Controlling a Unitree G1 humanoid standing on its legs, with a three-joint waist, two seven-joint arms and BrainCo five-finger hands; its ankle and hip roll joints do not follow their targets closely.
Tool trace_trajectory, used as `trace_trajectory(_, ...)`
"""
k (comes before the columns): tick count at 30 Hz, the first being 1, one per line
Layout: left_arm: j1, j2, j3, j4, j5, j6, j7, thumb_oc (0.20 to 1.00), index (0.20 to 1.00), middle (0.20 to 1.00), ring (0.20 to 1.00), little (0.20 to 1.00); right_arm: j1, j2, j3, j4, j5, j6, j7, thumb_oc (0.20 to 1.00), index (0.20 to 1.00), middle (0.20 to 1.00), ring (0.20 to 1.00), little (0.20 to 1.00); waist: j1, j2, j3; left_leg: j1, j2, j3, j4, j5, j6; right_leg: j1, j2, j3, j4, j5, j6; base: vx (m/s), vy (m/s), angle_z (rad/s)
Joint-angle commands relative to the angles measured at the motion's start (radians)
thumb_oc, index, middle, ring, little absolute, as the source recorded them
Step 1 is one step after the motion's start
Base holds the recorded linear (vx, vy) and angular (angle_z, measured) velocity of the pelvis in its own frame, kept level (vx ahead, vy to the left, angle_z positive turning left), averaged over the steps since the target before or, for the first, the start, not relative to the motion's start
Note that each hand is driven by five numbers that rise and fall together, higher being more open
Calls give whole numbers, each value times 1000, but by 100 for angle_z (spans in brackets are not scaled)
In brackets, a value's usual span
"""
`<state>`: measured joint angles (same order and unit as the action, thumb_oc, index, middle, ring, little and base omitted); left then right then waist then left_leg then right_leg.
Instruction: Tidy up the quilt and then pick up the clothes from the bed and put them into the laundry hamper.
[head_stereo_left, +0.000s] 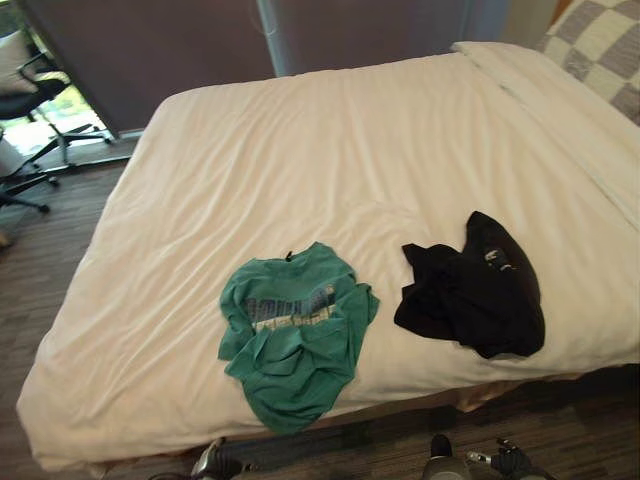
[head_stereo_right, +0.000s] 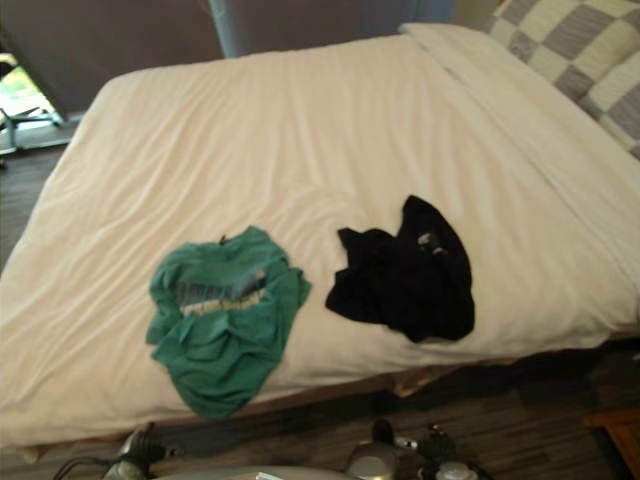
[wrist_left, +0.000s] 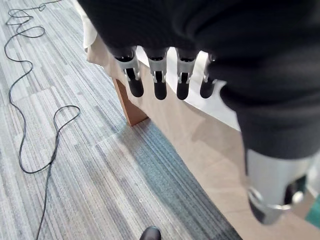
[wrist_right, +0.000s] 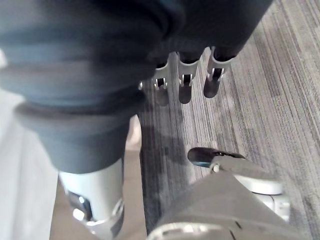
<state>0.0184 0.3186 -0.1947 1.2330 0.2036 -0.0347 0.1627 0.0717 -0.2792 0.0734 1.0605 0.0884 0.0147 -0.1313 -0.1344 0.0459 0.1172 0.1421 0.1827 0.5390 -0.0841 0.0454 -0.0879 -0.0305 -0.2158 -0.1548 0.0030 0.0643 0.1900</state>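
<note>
A cream quilt (head_stereo_left: 330, 150) lies spread flat over the bed, with only soft wrinkles. On its near part rests a crumpled green T-shirt (head_stereo_left: 295, 335) with a printed front. To its right lies a bunched black garment (head_stereo_left: 475, 290), close to the bed's front edge. My left hand (wrist_left: 161, 80) hangs low beside the bed's corner with straight fingers, holding nothing. My right hand (wrist_right: 185, 82) hangs over the striped floor, its fingers also straight and empty. Both hands are below the mattress edge, apart from the clothes.
Checkered pillows (head_stereo_left: 600, 50) sit at the head of the bed, far right. An office chair (head_stereo_left: 25, 100) stands on the floor beyond the bed's far left corner. A wooden bed leg (wrist_left: 131, 107) stands near my left hand.
</note>
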Motion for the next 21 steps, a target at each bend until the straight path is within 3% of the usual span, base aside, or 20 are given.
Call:
trace_trajectory(1,-3,68,121,9,-117,-4,50,1000,1000,1000,1000,1000,-8,-22,-42,60,45,-12,-48,1000,1000,1000,1000,1000,5,-84,25,-11,16,-18,-3,-24,-52,83,-44,-42,-90,-38,25,52,-152,-14)
trace_trajectory(4,64,108,341,16,-325,-21,102,1000,1000,1000,1000,1000,61,-93,-133,-10,1,-17,-87,1000,1000,1000,1000,1000,17,-82,25,-17,27,-34,-3,-8,-66,91,-49,-58,-90,-42,32,4,-94,-2)
trace_trajectory(5,64,108,341,16,-325,-21,102,1000,1000,1000,1000,1000,62,-93,-132,-10,1,-17,-87,1000,1000,1000,1000,1000,17,-82,25,-18,27,-34,-3,-8,-66,91,-49,-59,-90,-42,32,13,-71,4)
trace_trajectory(6,89,163,464,38,-407,-37,112,1000,1000,1000,1000,1000,110,-157,-163,-84,-81,-12,-93,1000,1000,1000,1000,1000,20,-80,19,-19,33,-40,-3,-2,-73,96,-45,-63,-90,-51,36,23,-53,7)
trace_trajectory(8,96,236,570,9,-480,-75,142,1000,1000,1000,1000,1000,152,-237,-216,-183,-149,-13,-102,1000,1000,1000,1000,1000,18,-77,13,-20,37,-49,-3,0,-81,105,-40,-60,-90,-59,38,27,-52,5)
trace_trajectory(10,117,292,620,-140,-495,-130,191,1000,1000,1000,1000,1000,193,-325,-284,-337,-210,-30,-131,1000,1000,1000,1000,1000,15,-74,15,-22,40,-59,-3,4,-86,111,-39,-63,-90,-60,40,8,-32,10)
trace_trajectory(12,135,305,632,-256,-487,-150,205,1000,1000,1000,1000,1000,219,-361,-320,-402,-242,-32,-144,1000,1000,1000,1000,1000,14,-70,14,-22,41,-65,-3,6,-87,115,-38,-66,-90,-61,41,-5,-19,15)
trace_trajectory(13,145,332,639,-377,-470,-177,223,1000,1000,1000,1000,1000,233,-397,-356,-458,-270,-40,-158,1000,1000,1000,1000,1000,15,-66,14,-25,43,-72,-3,7,-88,118,-39,-71,-90,-61,42,-39,-31,16)
trace_trajectory(14,143,399,635,-617,-413,-215,227,1000,1000,1000,1000,1000,230,-452,-399,-541,-306,-52,-175,1000,1000,1000,1000,1000,18,-61,14,-31,45,-84,-3,9,-88,121,-39,-78,-90,-64,41,-54,-37,21)
trace_trajectory(15,143,426,630,-711,-378,-226,219,1000,1000,1000,1000,1000,227,-471,-412,-580,-316,-60,-176,1000,1000,1000,1000,1000,18,-57,13,-32,46,-88,-3,9,-88,124,-39,-82,-90,-64,40,-60,-27,28)
trace_trajectory(19,109,516,521,-971,-211,-219,106,1000,1000,1000,1000,1000,180,-538,-396,-713,-409,-77,-158,1000,1000,1000,1000,1000,15,-47,10,-30,46,-93,-3,7,-86,134,-42,-89,-90,-69,38,-18,-11,17)
trace_trajectory(21,84,500,433,-1049,-179,-217,40,1000,1000,1000,1000,1000,161,-549,-375,-783,-463,-77,-140,1000,1000,1000,1000,1000,5,-45,13,-29,48,-92,-3,6,-87,132,-41,-86,-90,-68,37,0,0,0)
